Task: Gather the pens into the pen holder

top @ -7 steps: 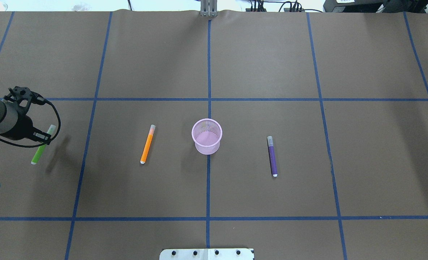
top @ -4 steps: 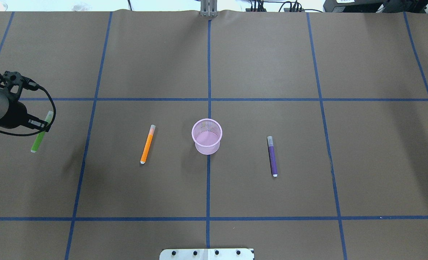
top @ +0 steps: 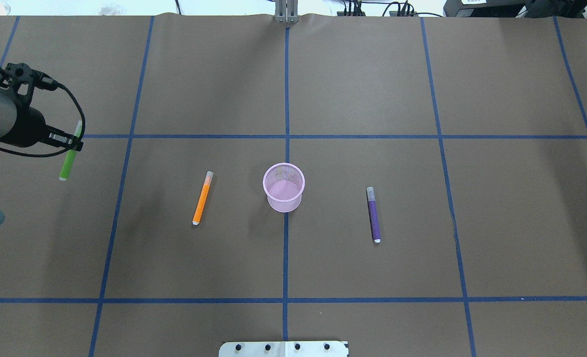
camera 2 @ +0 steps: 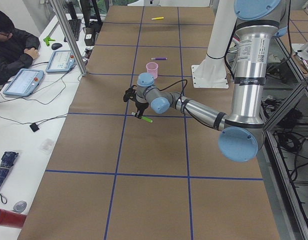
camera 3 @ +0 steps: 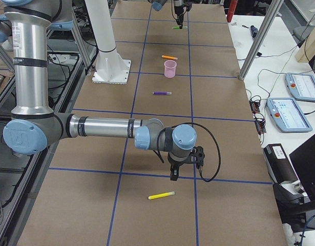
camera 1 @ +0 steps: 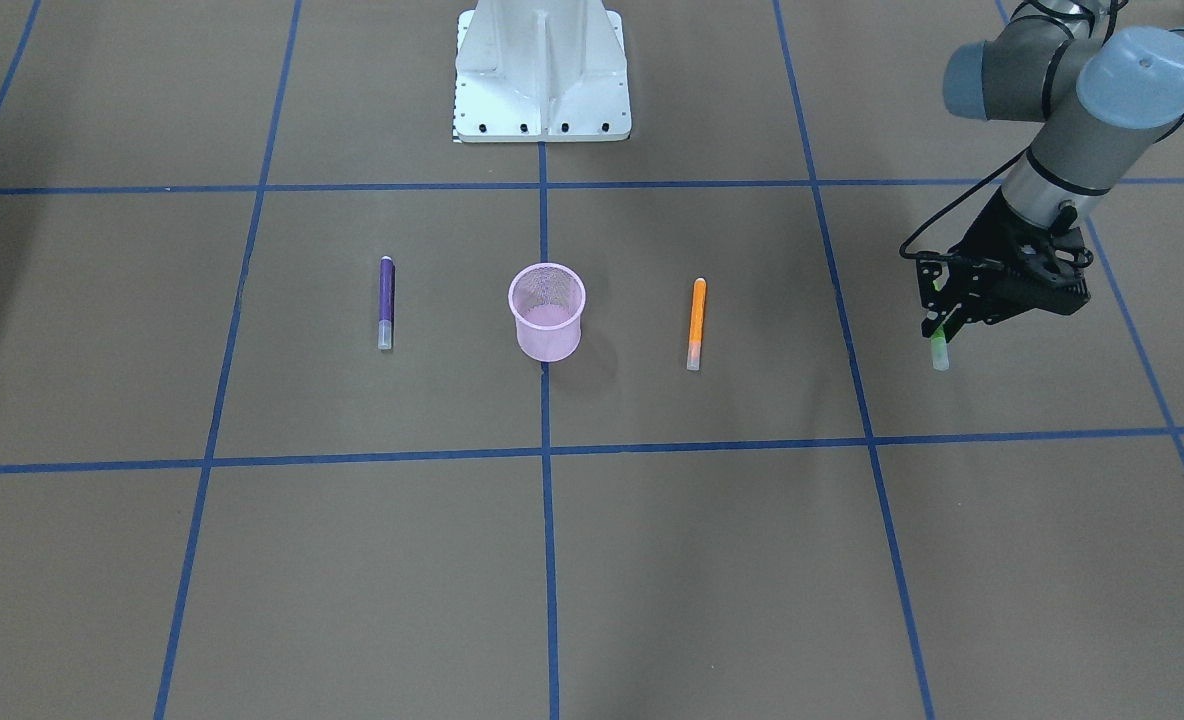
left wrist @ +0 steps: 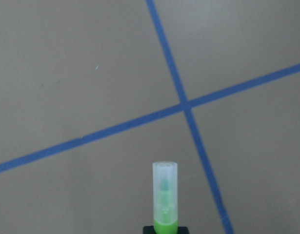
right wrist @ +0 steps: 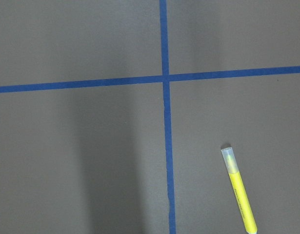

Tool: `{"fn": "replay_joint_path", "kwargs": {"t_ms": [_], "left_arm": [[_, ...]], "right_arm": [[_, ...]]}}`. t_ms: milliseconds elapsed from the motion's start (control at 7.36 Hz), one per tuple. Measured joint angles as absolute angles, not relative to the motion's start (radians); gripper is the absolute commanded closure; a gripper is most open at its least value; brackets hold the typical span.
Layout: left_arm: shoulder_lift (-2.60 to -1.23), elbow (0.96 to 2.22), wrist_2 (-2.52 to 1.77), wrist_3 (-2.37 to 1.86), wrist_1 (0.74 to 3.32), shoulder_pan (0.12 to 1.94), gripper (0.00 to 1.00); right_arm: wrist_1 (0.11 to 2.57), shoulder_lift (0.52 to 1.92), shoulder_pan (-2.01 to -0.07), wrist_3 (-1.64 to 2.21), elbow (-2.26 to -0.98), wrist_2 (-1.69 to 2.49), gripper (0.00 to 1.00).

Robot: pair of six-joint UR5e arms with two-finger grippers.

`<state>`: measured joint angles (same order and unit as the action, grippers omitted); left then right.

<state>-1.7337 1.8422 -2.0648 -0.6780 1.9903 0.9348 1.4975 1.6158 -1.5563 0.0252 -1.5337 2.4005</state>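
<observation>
Left tool [top: 71, 144]: we see it closed on the green pen [top: 67, 161], gripping nearer the pale cap than the middle. The pen is tilted and, we judge, lifted clear of the table [top: 373, 99].
Right tool [camera 3: 173, 173]: it shows only from the side, so we cannot tell whether it is wide or narrow. A yellow pen [right wrist: 239, 192] lies just beside it.
Pen holder [top: 272, 198]: it stands upright, well apart from the left tool, and nothing shows inside it.
Orange pen [top: 202, 198]: it lies flat between the left tool and the holder.
Purple pen [top: 373, 215]: it lies flat beyond the holder, on the side away from the left tool.
Risk of swivel: the grip is off-centre, so we think the long free end could pivot between the fingers during the carry.
Risk at the rim: if the pen arrives tilted instead of upright, we expect it to bridge the narrow mouth or tip the light mesh cup.
Risk of a low path: a sagging pen end could brush the orange pen and roll it.
Risk on release: if the pen drops from high, it may bounce out.
</observation>
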Motion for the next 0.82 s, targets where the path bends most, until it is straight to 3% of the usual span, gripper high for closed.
{"fn": "replay_joint_path", "kwargs": {"t_ms": [408, 815], "left_arm": [[-1.835, 1.842, -2.008, -0.735, 1.990, 0.937, 1.00], [-1.881, 1.827, -1.984, -0.742, 1.990, 0.936, 1.00]], "right_arm": [[1.159, 1.617, -1.554, 0.012, -1.309, 2.407, 0.01], [1.116, 1.616, -1.513, -0.003, -1.249, 2.412, 0.01]]}}
